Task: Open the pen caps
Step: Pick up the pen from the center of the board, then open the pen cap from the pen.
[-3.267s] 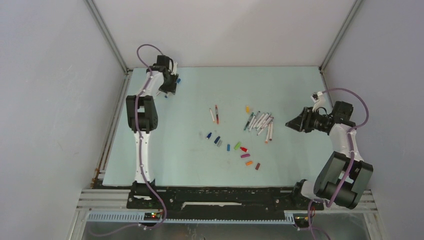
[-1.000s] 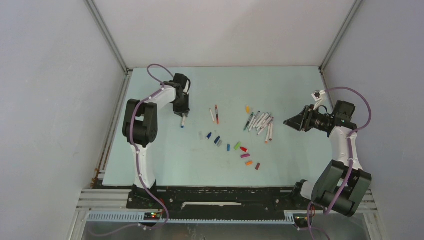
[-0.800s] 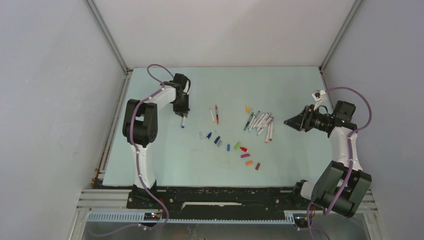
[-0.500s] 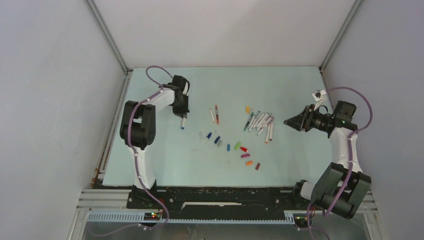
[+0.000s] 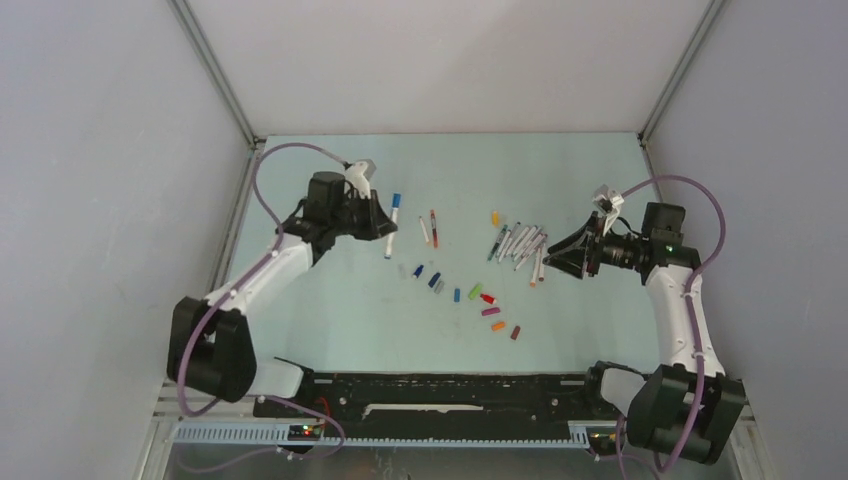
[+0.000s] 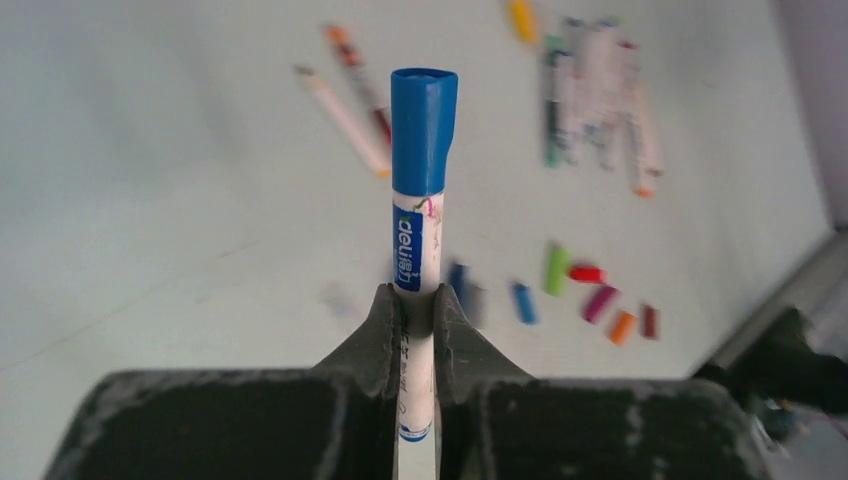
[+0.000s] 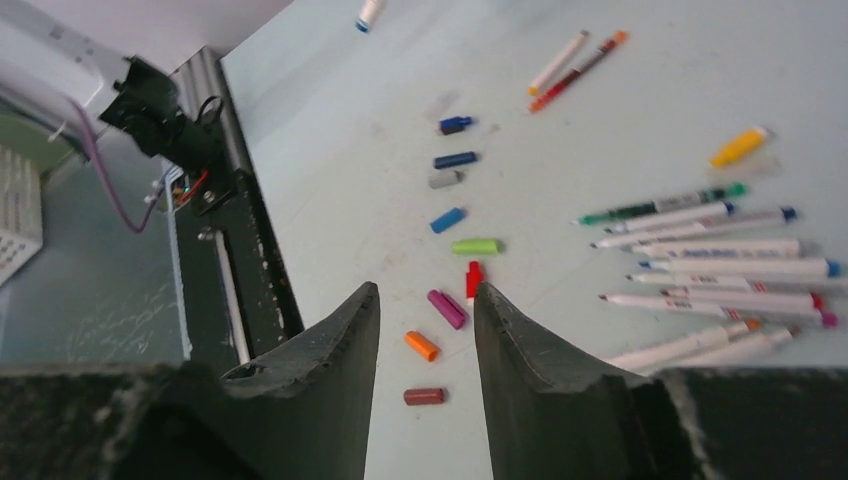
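The blue cap (image 6: 424,130) is sitting on the pen (image 6: 415,240), jutting clear beyond the left gripper (image 6: 418,297), which is clamping the barrel, likely leaving the cap free for the right gripper (image 7: 425,300), whose jaws are standing apart, empty.

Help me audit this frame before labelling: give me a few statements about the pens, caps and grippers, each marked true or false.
1. The left gripper is shut on a blue-capped pen. True.
2. That pen's cap is off. False: the blue cap sits on its tip.
3. The right gripper holds an orange cap. False: it is open and empty.
4. Several loose caps lie on the table. True.
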